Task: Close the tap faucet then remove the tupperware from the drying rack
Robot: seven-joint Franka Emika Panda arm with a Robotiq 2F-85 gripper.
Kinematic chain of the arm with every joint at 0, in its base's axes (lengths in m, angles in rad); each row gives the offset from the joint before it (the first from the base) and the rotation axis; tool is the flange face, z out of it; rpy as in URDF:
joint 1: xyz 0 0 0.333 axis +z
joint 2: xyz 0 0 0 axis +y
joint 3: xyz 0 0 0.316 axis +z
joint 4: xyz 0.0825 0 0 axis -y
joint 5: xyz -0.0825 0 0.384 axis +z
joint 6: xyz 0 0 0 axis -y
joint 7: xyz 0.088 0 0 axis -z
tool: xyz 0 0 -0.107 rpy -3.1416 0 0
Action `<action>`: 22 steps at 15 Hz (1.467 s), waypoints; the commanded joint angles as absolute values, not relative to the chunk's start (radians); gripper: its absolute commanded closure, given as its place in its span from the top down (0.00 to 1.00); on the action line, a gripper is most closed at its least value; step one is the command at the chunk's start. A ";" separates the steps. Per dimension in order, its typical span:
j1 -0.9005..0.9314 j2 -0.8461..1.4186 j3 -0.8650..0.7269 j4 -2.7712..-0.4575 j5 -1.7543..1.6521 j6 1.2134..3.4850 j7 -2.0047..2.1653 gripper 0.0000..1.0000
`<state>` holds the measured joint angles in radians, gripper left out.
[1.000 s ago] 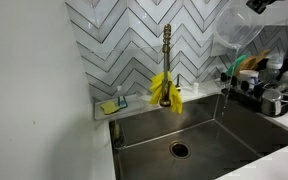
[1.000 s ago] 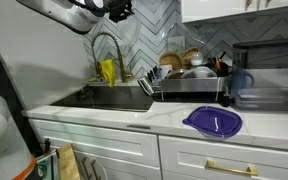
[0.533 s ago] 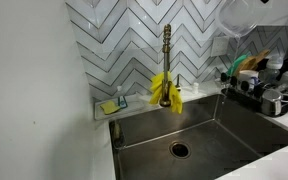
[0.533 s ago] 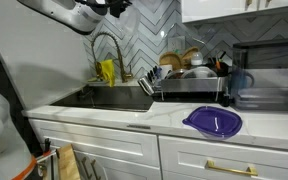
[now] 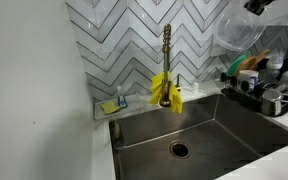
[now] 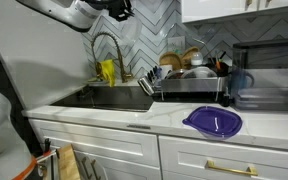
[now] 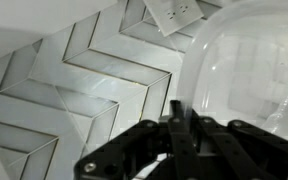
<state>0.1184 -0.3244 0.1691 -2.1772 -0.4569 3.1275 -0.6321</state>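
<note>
My gripper is shut on the rim of the clear tupperware and holds it high in the air by the tiled wall. In an exterior view the tupperware hangs above the dark drying rack, under the gripper. In both exterior views the brass tap faucet stands upright behind the sink; no water runs from it. The gripper is above the faucet, left of the drying rack.
Yellow rubber gloves hang on the faucet. The steel sink lies below. The rack holds a pot, a green utensil and dishes. A sponge sits on the sink ledge. A purple lid lies on the counter.
The tupperware rose toward the top of the picture, then came down a little and tilted. The thin stream of water that dripped from it into the sink has stopped.
</note>
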 commanded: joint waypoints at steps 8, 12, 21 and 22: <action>0.189 -0.315 0.176 -2.097 -0.426 2.656 -0.643 0.06; 0.205 -0.303 0.160 -2.086 -0.374 2.624 -0.659 0.01; 0.153 -0.303 0.037 -1.949 -0.156 2.126 -0.647 0.01; 0.136 -0.304 0.024 -1.935 -0.164 2.061 -0.642 0.01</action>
